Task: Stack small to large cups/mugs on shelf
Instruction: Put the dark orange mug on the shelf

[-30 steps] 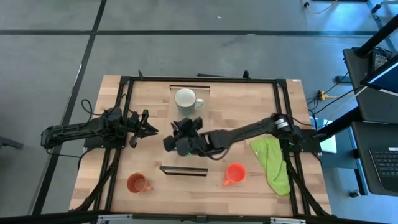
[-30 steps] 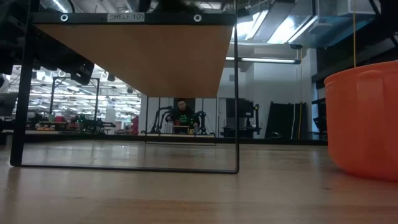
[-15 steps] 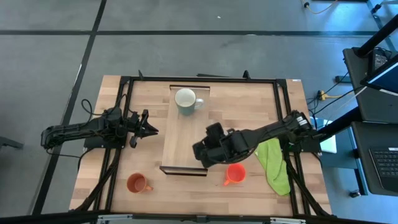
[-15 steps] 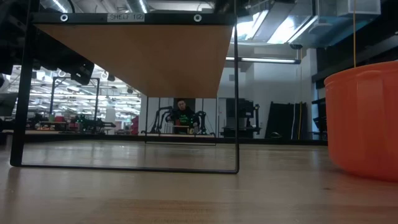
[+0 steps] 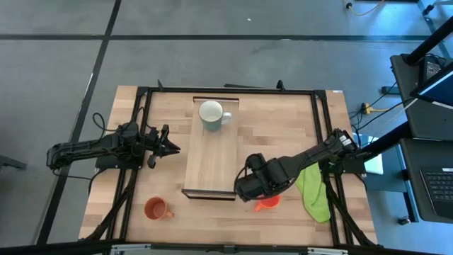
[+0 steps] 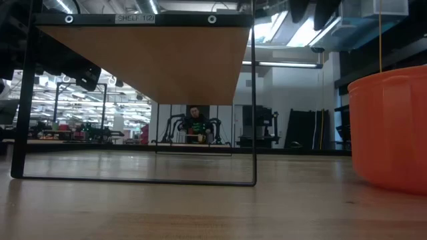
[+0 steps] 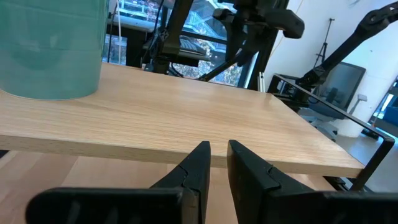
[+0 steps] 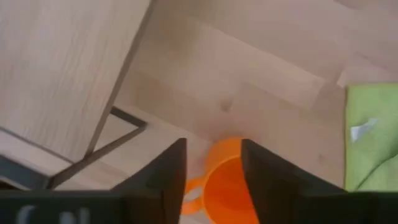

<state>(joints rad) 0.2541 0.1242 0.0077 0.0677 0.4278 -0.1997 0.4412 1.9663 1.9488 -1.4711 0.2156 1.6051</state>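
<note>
Mugs: grey-green mug (image 5: 211,115) stands on shelf (image 5: 209,159), far end. Bright orange mug (image 8: 225,180) on desk (image 5: 283,127), under right gripper (image 8: 213,163), fingers apart. Brownish-orange mug (image 5: 156,209) untouched. Left gripper (image 7: 216,163) idle beside the shelf, fingers nearly together. Two remain.

A robotics lab it was, grey concrete floor (image 5: 212,64) under the wooden table (image 5: 283,120), more robot rigs (image 6: 193,130) in the hall behind, computer desk (image 5: 432,177) alongside, ceiling strip lights (image 6: 280,65)
</note>
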